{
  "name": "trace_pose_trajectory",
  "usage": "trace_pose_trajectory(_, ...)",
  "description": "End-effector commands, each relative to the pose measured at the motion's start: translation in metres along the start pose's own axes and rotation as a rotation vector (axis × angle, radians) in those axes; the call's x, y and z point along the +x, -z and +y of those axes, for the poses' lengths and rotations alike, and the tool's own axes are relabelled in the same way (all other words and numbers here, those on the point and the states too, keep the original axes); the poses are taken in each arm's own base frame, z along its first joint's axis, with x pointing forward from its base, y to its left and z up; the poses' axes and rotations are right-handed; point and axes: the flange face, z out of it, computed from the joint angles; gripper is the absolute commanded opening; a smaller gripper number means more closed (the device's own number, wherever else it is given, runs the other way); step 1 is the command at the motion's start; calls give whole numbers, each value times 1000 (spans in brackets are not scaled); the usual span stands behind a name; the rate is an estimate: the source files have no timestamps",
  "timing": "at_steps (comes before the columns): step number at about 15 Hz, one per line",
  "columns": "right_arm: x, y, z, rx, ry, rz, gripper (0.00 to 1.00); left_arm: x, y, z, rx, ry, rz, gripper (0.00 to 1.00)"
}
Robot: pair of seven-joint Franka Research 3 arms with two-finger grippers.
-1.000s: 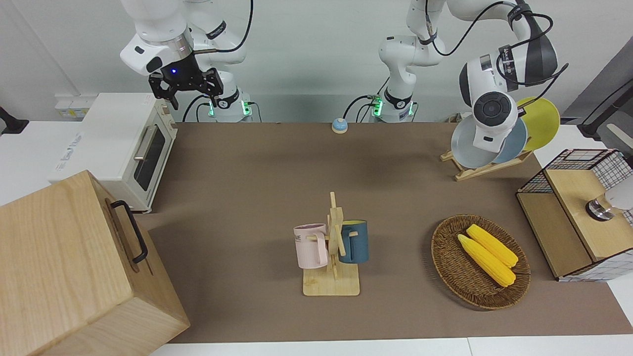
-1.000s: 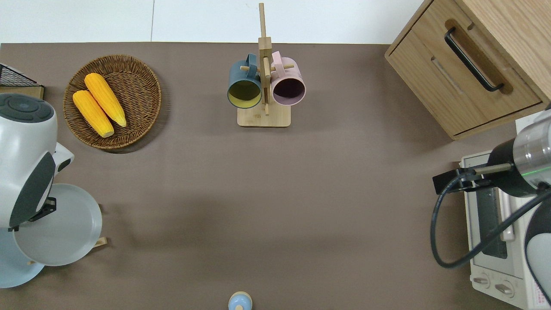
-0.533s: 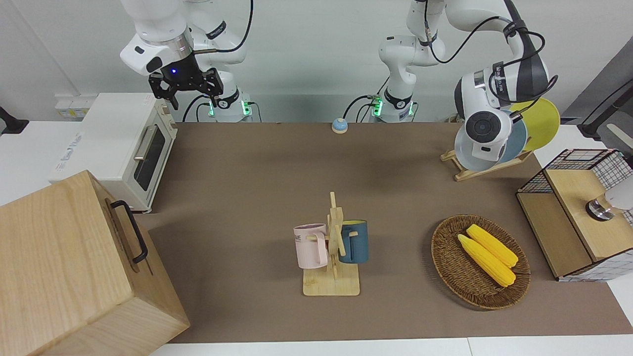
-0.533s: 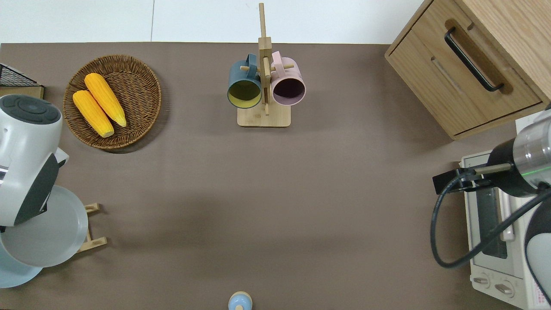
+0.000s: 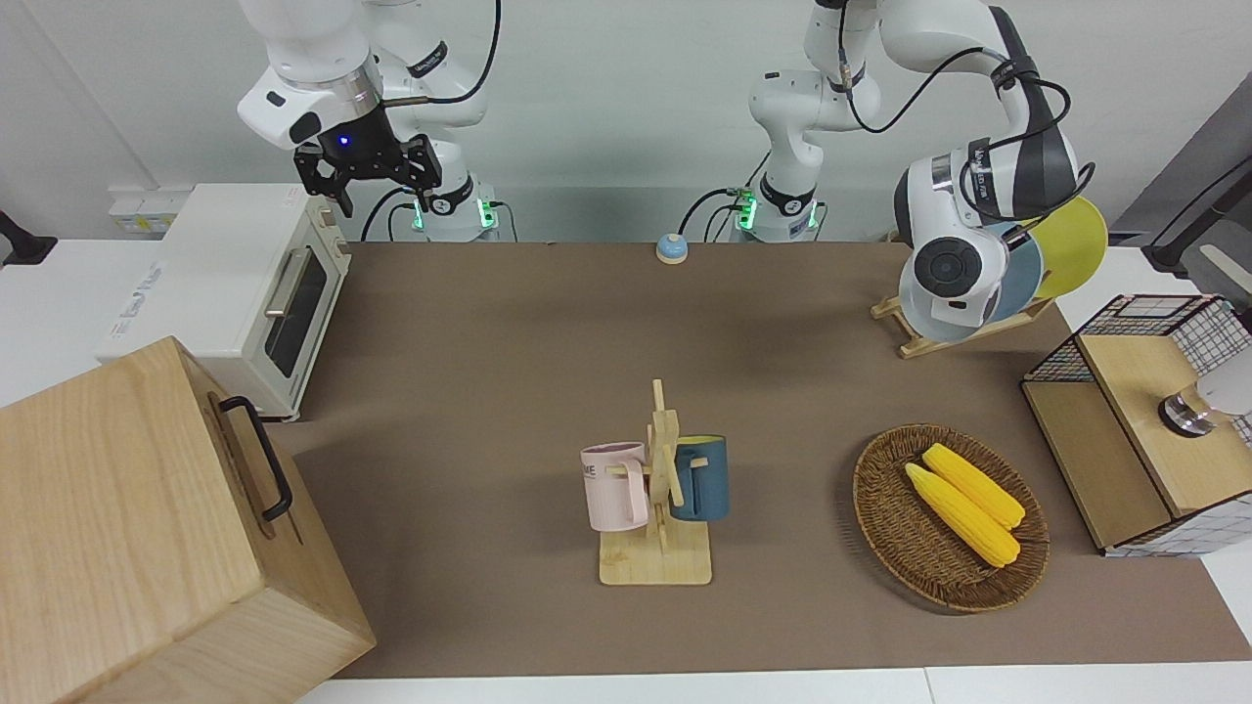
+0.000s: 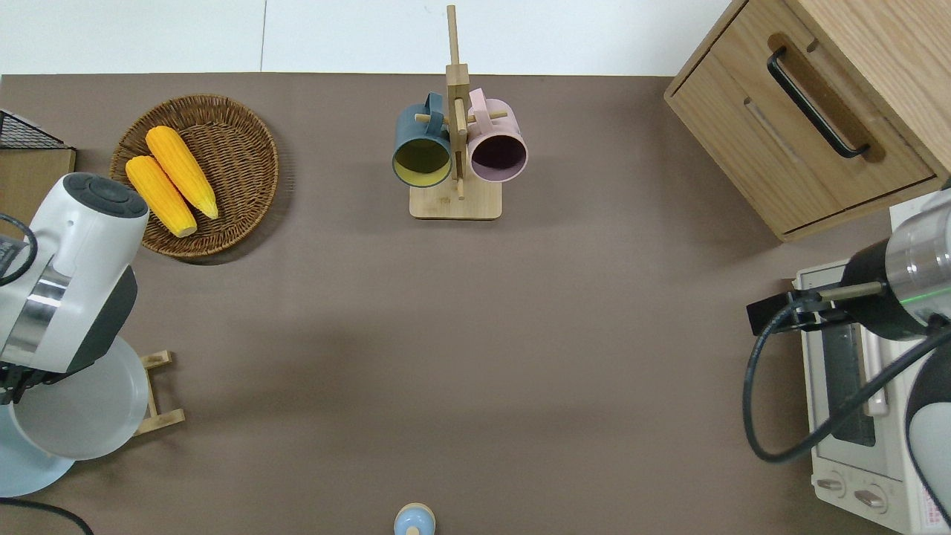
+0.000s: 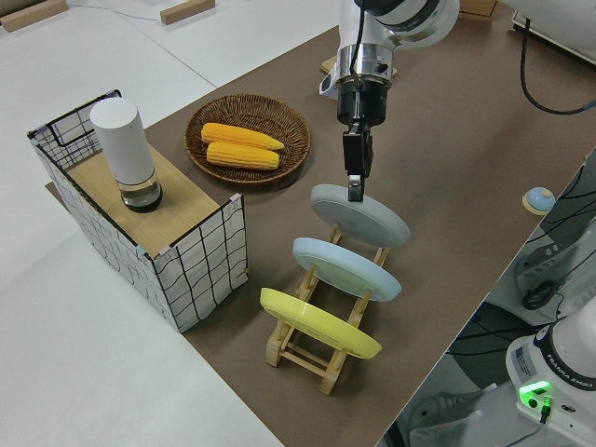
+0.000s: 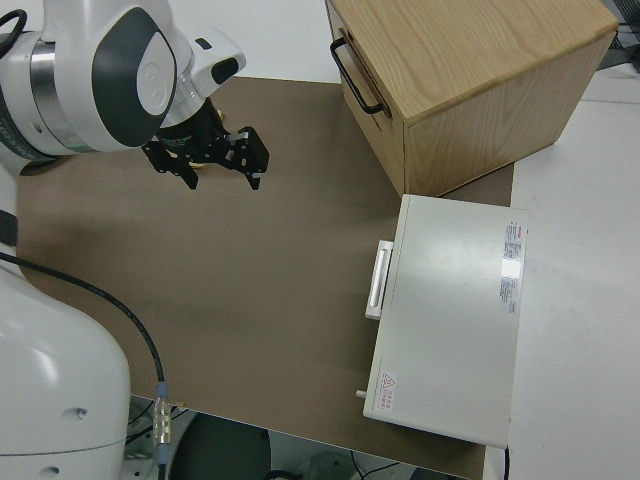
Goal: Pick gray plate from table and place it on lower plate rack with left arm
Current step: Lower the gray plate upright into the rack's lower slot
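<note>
Gray plate [image 7: 362, 215] on lower plate rack [image 7: 317, 352], rim in left hand [image 7: 355, 193].

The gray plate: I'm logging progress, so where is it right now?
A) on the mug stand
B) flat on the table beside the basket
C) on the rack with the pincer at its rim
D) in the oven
C: the gray plate leans on the lower plate rack, with the left pincer at its upper rim.

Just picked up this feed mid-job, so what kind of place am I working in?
Probably a robotics lab staged as a kitchen: a toaster oven, a mug stand and a plate rack share one table with two arms.
</note>
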Motion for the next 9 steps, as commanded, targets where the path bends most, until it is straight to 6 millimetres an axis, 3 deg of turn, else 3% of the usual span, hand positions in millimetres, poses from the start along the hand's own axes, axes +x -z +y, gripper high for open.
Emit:
trace_pose_trajectory(1, -3, 4, 4, 3, -4, -5, 990, -1, -3, 14, -5, 7, -8, 559)
trace_pose_trajectory(2, -3, 4, 4, 3, -4, -5, 990, -2, -3, 15, -16, 4, -13, 610)
trace_pose_trajectory(5, -3, 4, 4, 3, -4, -5, 987, -3, -2, 16, -23, -3, -14, 629)
trace_pose_trajectory(7, -4, 4, 3, 3, -3, -5, 987, -4, 0, 15, -35, -14, -16, 725)
trace_pose_trajectory(9, -3, 4, 4, 3, -4, -5, 987, -11, 13, 29, -76, -27, -1, 865)
